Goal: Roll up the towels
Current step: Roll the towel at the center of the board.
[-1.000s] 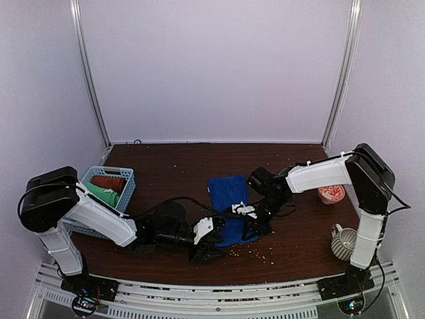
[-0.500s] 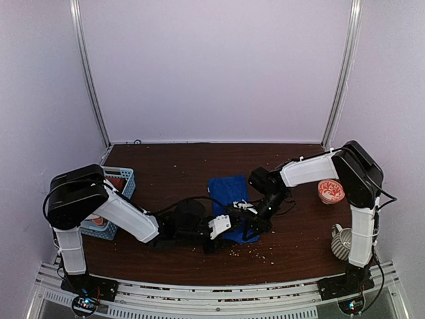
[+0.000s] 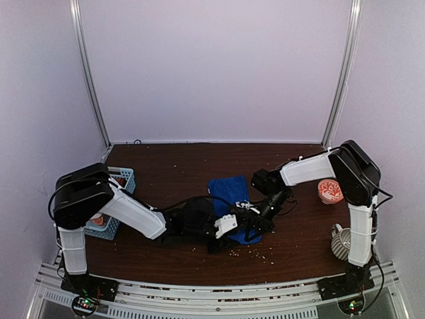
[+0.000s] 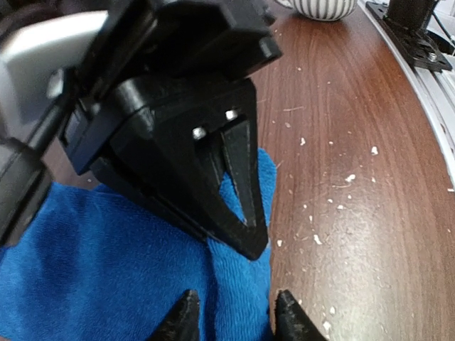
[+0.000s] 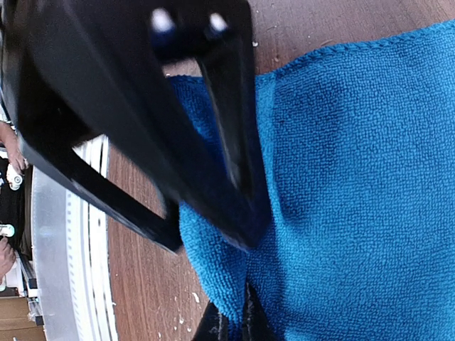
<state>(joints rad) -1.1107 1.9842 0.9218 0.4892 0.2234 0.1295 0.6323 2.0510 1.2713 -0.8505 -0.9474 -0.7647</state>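
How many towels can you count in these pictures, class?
1: a blue towel lies near the middle of the table. The light blue basket at the left is largely covered by the left arm, so more may be hidden there.

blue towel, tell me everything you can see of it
The blue towel is a plain royal blue cloth of looped, terry-like pile with a stitched hem. It lies mostly flat on the brown table, with a raised fold near one corner. The right pincer, shut, appears to pinch that corner's edge. The left pincer stands open astride the same edge. White crumbs dot the wood beside it.
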